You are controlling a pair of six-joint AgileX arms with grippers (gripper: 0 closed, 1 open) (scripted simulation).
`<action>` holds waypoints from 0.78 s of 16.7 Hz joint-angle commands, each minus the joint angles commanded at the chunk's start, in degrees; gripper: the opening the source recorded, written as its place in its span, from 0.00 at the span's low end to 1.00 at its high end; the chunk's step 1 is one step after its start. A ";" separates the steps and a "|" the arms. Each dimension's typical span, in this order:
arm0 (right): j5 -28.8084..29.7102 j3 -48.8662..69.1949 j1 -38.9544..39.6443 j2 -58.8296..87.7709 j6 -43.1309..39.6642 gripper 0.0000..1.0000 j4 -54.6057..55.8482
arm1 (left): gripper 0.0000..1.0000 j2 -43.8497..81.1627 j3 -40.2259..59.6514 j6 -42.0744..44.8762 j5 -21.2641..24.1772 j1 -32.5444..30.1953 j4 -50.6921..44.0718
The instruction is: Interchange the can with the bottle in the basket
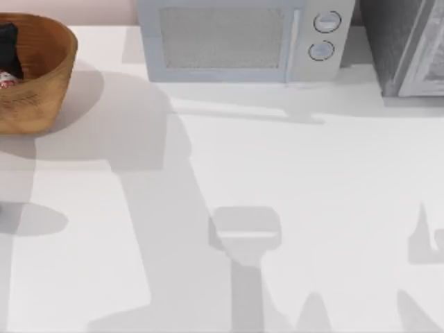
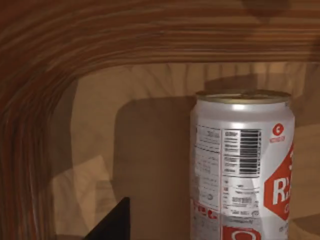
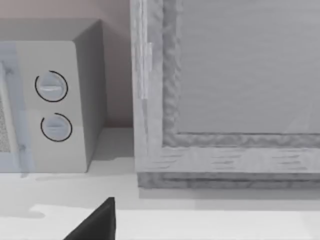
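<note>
The golden-brown wicker basket (image 1: 41, 76) stands at the table's far left back corner. Inside it stands the can (image 2: 240, 165), upright, white with red markings and a dull gold top; a small red-and-white bit of the can (image 1: 5, 79) also peeks out at the frame's left edge. A black shape (image 1: 7, 45) sits over the basket's inside. The left wrist view looks into the basket from close by, with a dark edge of my left gripper (image 2: 112, 224) beside the can and apart from it. The bottle is out of view. A dark edge of my right gripper (image 3: 97, 222) hangs low over the table's back right.
A grey-white microwave (image 1: 239, 38) with two round knobs stands at the back middle, also seen as the microwave (image 3: 50, 100) from the right wrist. A grey framed cabinet (image 1: 409, 45) fills the back right corner. Arm shadows fall across the white table (image 1: 312, 166).
</note>
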 joint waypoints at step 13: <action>0.00 0.00 0.00 0.00 0.00 1.00 0.00 | 0.85 1.86 -7.65 -1.42 -0.18 -1.32 9.89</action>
